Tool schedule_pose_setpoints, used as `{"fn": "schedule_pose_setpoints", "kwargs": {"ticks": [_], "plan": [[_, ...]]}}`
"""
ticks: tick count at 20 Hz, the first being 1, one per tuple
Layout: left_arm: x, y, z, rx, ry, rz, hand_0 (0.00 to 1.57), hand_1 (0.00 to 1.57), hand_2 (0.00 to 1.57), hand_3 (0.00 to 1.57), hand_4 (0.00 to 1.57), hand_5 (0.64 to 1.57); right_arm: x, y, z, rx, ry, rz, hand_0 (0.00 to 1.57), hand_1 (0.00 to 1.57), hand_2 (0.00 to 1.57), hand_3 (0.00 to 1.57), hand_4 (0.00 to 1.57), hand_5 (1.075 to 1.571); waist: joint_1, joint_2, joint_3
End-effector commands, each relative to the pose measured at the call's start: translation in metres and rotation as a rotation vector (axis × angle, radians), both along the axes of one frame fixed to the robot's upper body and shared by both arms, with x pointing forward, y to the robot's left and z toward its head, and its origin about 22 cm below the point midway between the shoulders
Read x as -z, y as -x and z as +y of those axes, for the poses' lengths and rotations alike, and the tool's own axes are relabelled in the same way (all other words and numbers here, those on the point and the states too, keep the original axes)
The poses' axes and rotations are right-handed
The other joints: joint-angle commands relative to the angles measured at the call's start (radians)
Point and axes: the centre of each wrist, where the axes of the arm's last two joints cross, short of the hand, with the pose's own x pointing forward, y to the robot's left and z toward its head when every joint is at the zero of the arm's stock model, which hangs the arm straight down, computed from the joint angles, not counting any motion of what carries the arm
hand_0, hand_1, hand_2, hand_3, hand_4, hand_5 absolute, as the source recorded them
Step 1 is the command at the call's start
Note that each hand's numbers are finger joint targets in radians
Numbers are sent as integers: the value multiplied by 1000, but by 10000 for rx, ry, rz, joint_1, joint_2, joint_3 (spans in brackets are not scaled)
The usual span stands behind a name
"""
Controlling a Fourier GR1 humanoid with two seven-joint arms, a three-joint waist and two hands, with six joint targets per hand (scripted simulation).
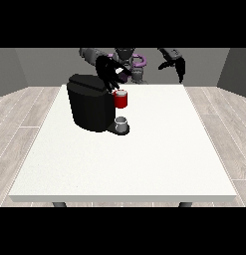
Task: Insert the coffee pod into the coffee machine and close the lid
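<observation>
The black coffee machine (89,102) stands on the white table (144,159) at the back left. Its red pod holder (121,101) juts out at the front, with a pale grey coffee pod (121,92) showing at its top. A small grey cup (122,124) sits on the machine's base below the holder. The hand at the view's left (108,73) hovers over the machine's top right corner, its fingers spread and pointing down, the tips just left of the pod. The hand at the view's right (175,62) hangs raised behind the table's far edge, fingers relaxed and holding nothing.
The robot's torso (129,62) is behind the table's far edge. The table's front edge (122,198) lies far from both hands. Grey wooden floor surrounds the table.
</observation>
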Motion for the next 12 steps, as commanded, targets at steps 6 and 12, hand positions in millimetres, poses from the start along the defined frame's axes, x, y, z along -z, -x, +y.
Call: {"fn": "schedule_pose_setpoints", "kwargs": {"ticks": [6, 12], "plan": [[-16, -11, -13, 885, -18, -372, 0, 0, 0, 0, 399, 1571, -62, 5, 48, -1708, 125, -2078, 0, 0, 0, 0, 0, 1571, 1714, 394, -288], [-35, -22, -35, 1566, 70, -1054, 0, 0, 0, 0, 377, 1571, -91, 8, 38, -1380, 265, -2636, 0, 0, 0, 0, 0, 1571, 2392, 1069, -285]]}}
